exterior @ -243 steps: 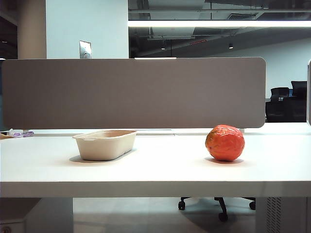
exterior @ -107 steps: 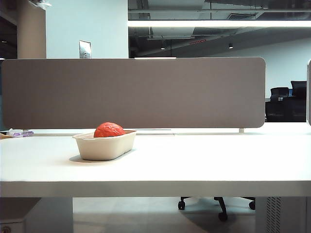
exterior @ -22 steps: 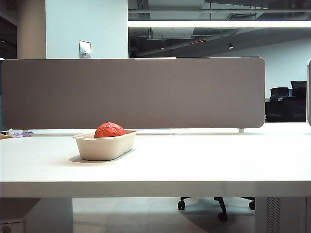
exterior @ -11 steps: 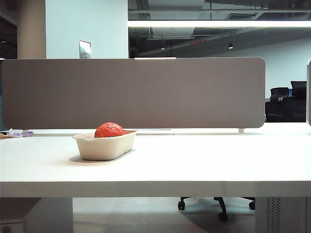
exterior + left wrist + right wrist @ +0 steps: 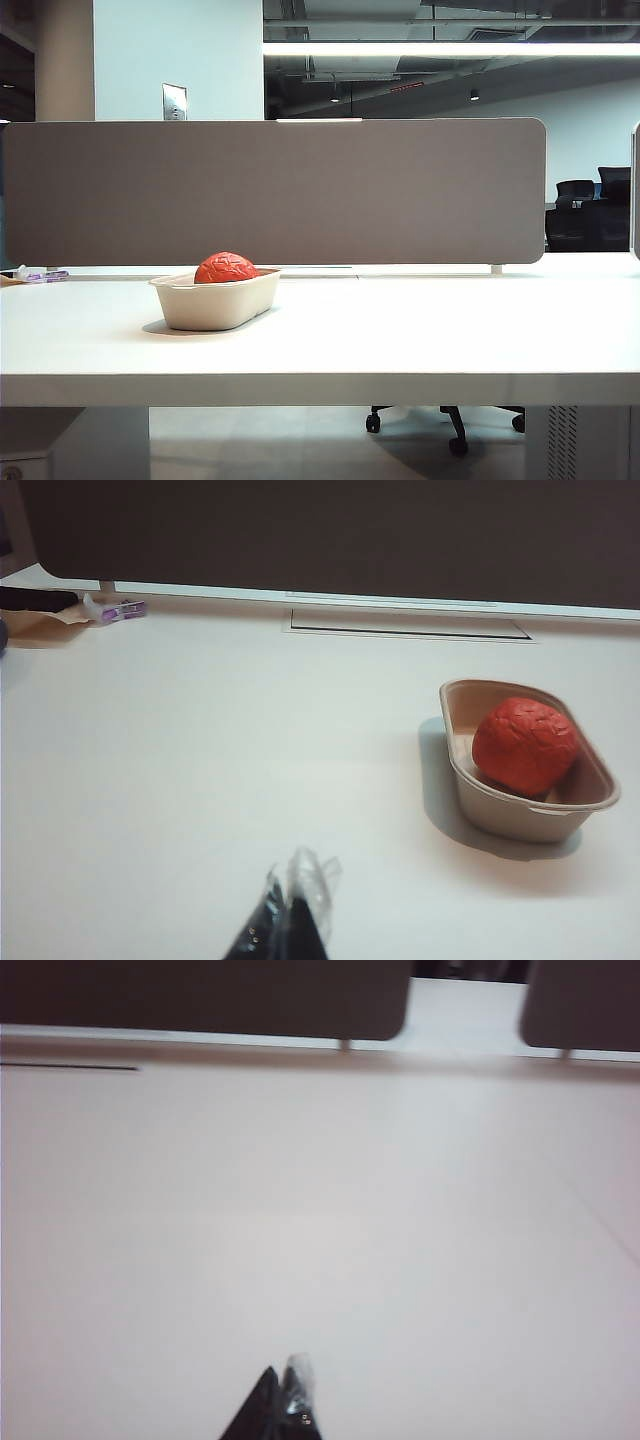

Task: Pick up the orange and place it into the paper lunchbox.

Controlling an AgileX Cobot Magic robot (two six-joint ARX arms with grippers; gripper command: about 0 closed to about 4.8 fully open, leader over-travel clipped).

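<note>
The red-orange, wrinkled orange (image 5: 225,268) lies inside the beige paper lunchbox (image 5: 215,304) on the left part of the white table; the left wrist view shows the orange (image 5: 525,745) resting in the lunchbox (image 5: 500,815) too. My left gripper (image 5: 292,885) hangs over bare table, well apart from the lunchbox, its fingers pressed together with nothing between them. Over plain white tabletop my right gripper (image 5: 283,1378) is shut and holds nothing. Neither gripper nor arm shows in the exterior view.
A grey partition panel (image 5: 275,190) stands along the table's back edge. A small purple-and-white item (image 5: 118,608) lies at the far back left. A cable-slot outline (image 5: 405,628) is set in the tabletop near the partition. An office chair base (image 5: 450,425) sits under the table.
In the exterior view nothing has moved over the last second; the orange stays in the lunchbox. Much earlier the orange sat on the table at the right.
</note>
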